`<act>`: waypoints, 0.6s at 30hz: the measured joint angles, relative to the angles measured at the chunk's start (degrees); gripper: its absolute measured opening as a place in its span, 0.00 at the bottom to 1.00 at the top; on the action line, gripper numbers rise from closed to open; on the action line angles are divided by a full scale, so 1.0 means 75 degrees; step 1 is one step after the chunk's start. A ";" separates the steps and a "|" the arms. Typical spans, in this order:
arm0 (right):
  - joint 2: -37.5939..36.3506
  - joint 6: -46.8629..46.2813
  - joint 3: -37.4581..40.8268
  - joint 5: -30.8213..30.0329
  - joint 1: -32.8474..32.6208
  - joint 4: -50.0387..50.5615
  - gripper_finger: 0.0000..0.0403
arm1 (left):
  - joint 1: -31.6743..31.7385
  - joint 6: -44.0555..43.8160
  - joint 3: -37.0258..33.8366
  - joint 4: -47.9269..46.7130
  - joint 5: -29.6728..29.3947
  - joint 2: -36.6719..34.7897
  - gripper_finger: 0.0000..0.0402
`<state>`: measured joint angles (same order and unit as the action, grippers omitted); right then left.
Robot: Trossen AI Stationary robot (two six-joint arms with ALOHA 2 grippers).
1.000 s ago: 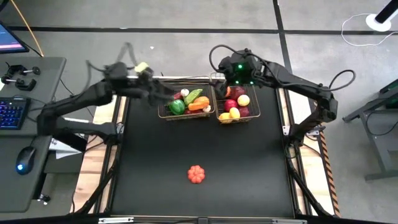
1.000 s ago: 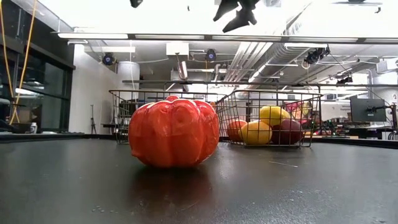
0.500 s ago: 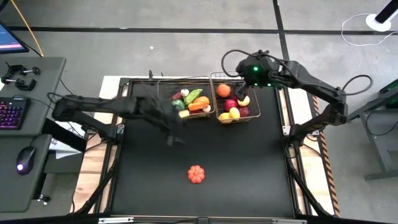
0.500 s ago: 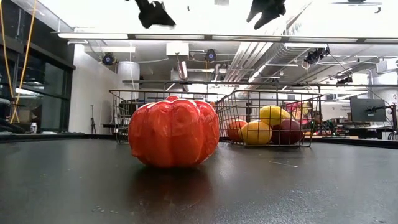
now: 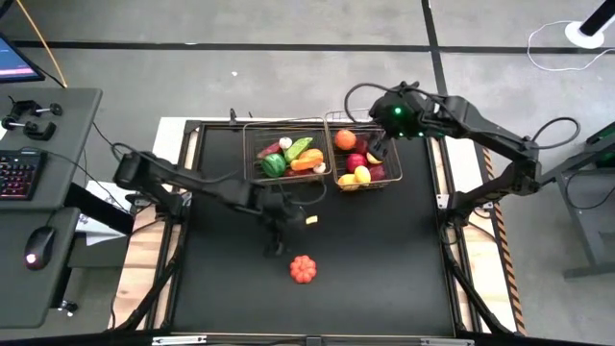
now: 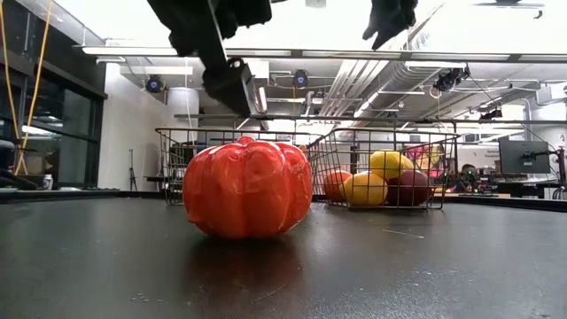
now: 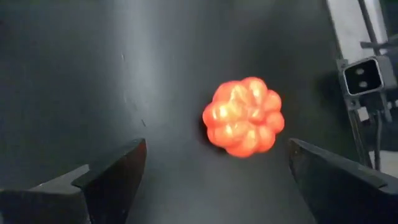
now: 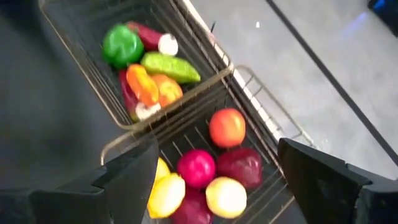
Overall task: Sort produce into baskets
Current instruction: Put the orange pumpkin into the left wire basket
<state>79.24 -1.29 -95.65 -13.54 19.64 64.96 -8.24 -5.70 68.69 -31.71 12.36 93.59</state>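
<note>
I see left claw (image 5: 279, 234) spread wide, empty, hovering above bench (image 5: 384, 259) just beside lone red tomato (image 5: 303, 269). Right claw (image 5: 378, 144) spread too, empty, over right basket (image 5: 389, 179) holding apples, lemons, orange. Left basket (image 5: 252, 175) holds green pepper (image 5: 274, 164), cucumber, other vegetables.

A lab or workshop: exposed ceiling ducts (image 6: 372, 84) and strip lights (image 6: 159, 50), a side desk (image 5: 48, 192) with keyboard (image 5: 17, 175) and mouse (image 5: 35, 244), a monitor (image 6: 523, 157) beyond the black worktop (image 5: 384, 250).
</note>
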 joint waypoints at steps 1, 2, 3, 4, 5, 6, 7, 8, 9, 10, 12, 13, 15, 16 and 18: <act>0.0001 0.0006 0.0095 0.0002 0.0000 0.0019 0.80 | -0.0042 -0.0237 0.0000 -0.0026 -0.0005 0.0060 0.93; 0.0003 0.0005 0.0195 0.0003 0.0000 0.0018 0.80 | -0.0084 -0.0313 0.0000 -0.0066 -0.0016 0.0115 0.93; 0.0003 0.0011 0.0302 0.0006 0.0000 0.0013 0.80 | -0.0122 -0.0334 0.0000 -0.0077 -0.0030 0.0154 0.93; 0.0003 0.0016 0.0408 0.0026 0.0000 0.0006 0.80 | -0.0174 -0.0348 0.0000 -0.0067 -0.0074 0.0179 0.93; 0.0003 0.0020 0.0527 0.0051 0.0000 -0.0012 0.80 | -0.0229 -0.0354 0.0000 -0.0070 -0.0148 0.0197 0.93; 0.0003 0.0024 0.0657 0.0066 0.0000 -0.0047 0.80 | -0.0296 -0.0355 0.0000 -0.0057 -0.0232 0.0209 0.93; 0.0006 0.0032 0.0773 0.0072 0.0000 -0.0073 0.80 | -0.0377 -0.0375 0.0000 0.0014 -0.0336 0.0211 0.93; 0.0006 0.0034 0.0883 0.0088 0.0000 -0.0098 0.80 | -0.0475 -0.0415 0.0000 0.0157 -0.0463 0.0211 0.93; 0.0006 0.0034 0.0979 0.0096 0.0000 -0.0123 0.80 | -0.0575 -0.0430 0.0002 0.0335 -0.0571 0.0208 0.93; 0.0006 0.0034 0.1076 0.0097 0.0000 -0.0170 0.80 | -0.0688 -0.0433 0.0045 0.0420 -0.0647 0.0208 0.93; 0.0006 0.0043 0.1287 0.0182 0.0000 -0.0365 0.80 | -0.0951 -0.0426 0.0232 0.0478 -0.0876 0.0218 0.93; 0.0006 0.0104 0.1368 0.0244 0.0000 -0.0442 0.80 | -0.1085 -0.0424 0.0348 0.0564 -0.1041 0.0258 0.93; 0.0009 0.0216 0.1450 0.0469 -0.0002 -0.0564 0.80 | -0.1337 -0.0392 0.0566 0.0675 -0.1282 0.0342 0.93; 0.0007 0.0232 0.1478 0.0573 0.0000 -0.0678 0.80 | -0.1456 -0.0331 0.0647 0.0616 -0.1385 0.0415 0.93; -0.0009 0.0207 0.1486 0.0900 -0.0003 -0.0797 0.80 | -0.1655 -0.0112 0.0869 0.0604 -0.1578 0.0626 0.93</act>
<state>79.17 0.26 -84.51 -6.79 19.62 58.98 -20.65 -6.55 75.20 -27.18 0.52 98.29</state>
